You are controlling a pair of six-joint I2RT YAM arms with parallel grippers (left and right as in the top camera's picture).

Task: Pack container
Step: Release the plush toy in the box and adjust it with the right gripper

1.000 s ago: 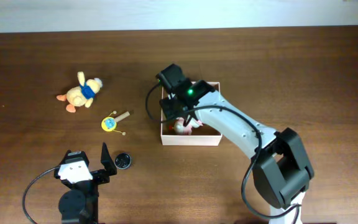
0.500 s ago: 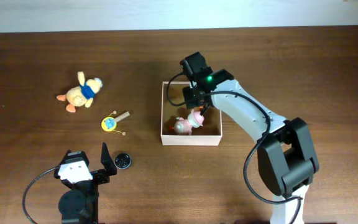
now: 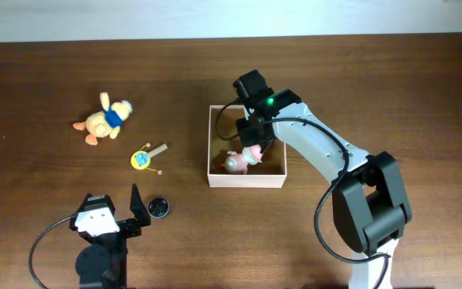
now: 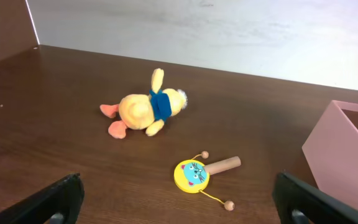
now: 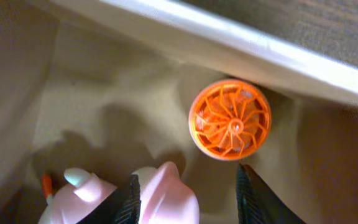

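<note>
The container (image 3: 245,181), a shallow square box with pale walls and a tan floor, stands mid-table. Inside lie a pink toy (image 3: 239,159) and, in the right wrist view, an orange wheel-shaped toy (image 5: 230,119) against the white wall (image 5: 229,37). My right gripper (image 3: 253,132) hangs over the box's back half. It is open, its jaws fairly narrow. The pink toy (image 5: 173,196) rests against one finger, with a gap to the other (image 5: 257,199). My left gripper (image 4: 179,202) sits wide open near the front edge, nothing between its fingers.
A yellow plush duck (image 3: 105,119) with a blue scarf lies at the left. A yellow cat-face rattle drum (image 3: 145,158) lies between the duck and the box. A small black round cap (image 3: 159,207) rests beside the left gripper (image 3: 112,205).
My right arm swung from the box's left side to its back right. The pink toy now lies uncovered on the box floor. The right jaws have narrowed. The left arm stayed still.
</note>
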